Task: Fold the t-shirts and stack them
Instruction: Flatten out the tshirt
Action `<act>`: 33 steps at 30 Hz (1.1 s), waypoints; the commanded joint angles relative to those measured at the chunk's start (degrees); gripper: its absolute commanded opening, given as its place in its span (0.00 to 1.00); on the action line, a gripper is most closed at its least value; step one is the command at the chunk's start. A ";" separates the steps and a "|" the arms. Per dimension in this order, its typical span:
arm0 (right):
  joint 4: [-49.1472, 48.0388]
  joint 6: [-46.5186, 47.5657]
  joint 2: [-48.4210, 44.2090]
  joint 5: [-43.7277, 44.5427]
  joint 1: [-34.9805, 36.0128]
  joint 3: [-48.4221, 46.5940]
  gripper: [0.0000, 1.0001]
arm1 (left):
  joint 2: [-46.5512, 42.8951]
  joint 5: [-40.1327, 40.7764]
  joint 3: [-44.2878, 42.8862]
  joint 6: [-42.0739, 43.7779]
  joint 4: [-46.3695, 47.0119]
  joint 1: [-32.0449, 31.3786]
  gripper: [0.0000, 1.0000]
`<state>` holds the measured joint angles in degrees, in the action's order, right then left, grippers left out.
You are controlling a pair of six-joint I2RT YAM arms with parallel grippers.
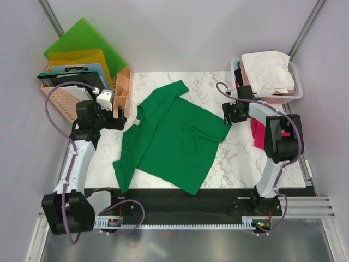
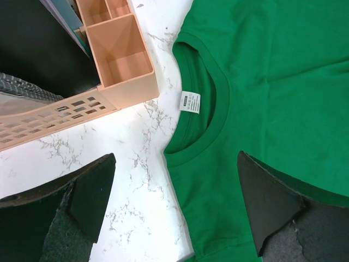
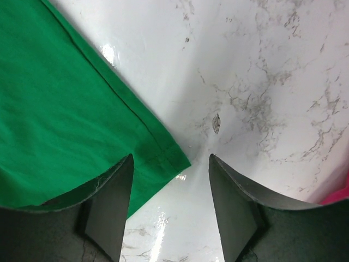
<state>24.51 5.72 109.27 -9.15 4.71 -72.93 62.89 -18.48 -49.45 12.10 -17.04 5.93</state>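
Green t-shirt (image 1: 169, 139): spread flat, askew, on the counter (image 1: 240, 158).
Right pincer (image 3: 170, 161): half apart, empty. Only the hem corner lies between the fingers, so closing may catch a sliver and slip.
Left pincer (image 2: 175, 164): wide, empty, high above the counter, short of the collar.
Peach box (image 2: 117, 54): just beside; lifting may snag.

The t-shirt (image 1: 172, 139) lies on the table (image 1: 240, 161), organizer (image 1: 121, 90) left, basket (image 1: 297, 94) back right.
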 commanded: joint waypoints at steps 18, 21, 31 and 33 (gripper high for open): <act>2.82 0.61 2.88 -6.58 -0.31 -1.70 0.00 | 4.87 -2.09 -3.54 0.56 2.80 0.13 0.94; 2.91 0.88 0.86 -7.72 -0.67 -0.55 0.00 | 6.89 -2.17 -4.34 1.96 2.10 0.04 0.85; 4.93 1.58 -6.26 -12.13 -0.76 3.40 0.00 | 22.34 2.30 -22.68 5.92 -6.23 -16.81 1.00; 4.84 1.84 -7.14 -11.51 -0.76 3.75 0.00 | 29.72 3.53 -31.87 6.97 -8.53 -19.28 1.00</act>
<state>28.93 6.37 105.23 -19.49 4.23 -69.97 86.37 -17.26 -70.22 15.59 -22.52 -9.69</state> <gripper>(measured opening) 0.012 0.995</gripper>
